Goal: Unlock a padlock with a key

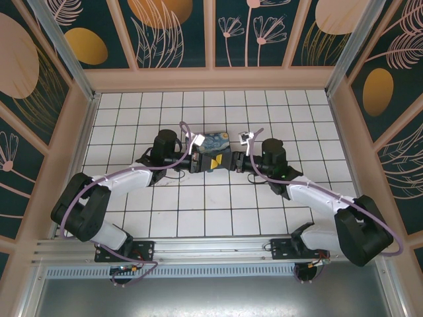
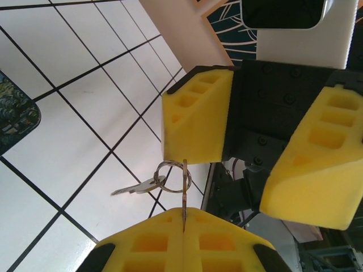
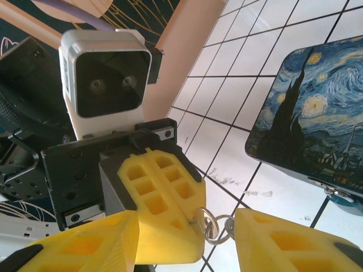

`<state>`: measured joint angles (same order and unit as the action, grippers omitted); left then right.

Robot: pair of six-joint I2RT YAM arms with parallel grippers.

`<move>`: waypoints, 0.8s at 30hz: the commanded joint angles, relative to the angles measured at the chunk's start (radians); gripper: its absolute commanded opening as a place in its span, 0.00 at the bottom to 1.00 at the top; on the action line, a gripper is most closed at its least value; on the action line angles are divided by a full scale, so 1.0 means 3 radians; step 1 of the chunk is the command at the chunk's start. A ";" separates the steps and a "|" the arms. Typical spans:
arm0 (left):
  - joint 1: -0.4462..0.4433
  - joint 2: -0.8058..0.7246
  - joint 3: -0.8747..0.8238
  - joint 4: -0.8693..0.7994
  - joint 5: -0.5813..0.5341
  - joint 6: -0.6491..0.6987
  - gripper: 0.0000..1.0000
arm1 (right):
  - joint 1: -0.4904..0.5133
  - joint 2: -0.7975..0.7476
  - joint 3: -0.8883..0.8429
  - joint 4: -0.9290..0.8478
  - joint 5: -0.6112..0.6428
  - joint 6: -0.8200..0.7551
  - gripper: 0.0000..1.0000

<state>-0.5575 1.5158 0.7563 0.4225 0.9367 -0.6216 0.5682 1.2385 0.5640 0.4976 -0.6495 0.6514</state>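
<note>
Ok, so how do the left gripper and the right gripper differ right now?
The left gripper has its fingers pressed together, while the right gripper has its fingers spread wide. The left gripper pinches the key edge-on, with a ring and second key dangling; the right gripper clamps nothing. Both have yellow fingers on black bodies and face each other tip to tip above the tiled floor.

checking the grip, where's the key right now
In the left wrist view, the key is pinched edge-on in the shut left gripper at bottom centre, its ring next to the open right gripper.
</note>
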 commanded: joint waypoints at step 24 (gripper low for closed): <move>-0.0008 -0.0029 0.0127 0.0044 0.0000 -0.0014 0.00 | -0.0012 0.0066 -0.0036 0.0408 -0.0089 0.0097 0.00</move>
<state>-0.5556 1.5146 0.7692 0.4236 0.9596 -0.6250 0.5571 1.2774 0.5640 0.5575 -0.6888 0.6617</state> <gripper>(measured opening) 0.067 0.049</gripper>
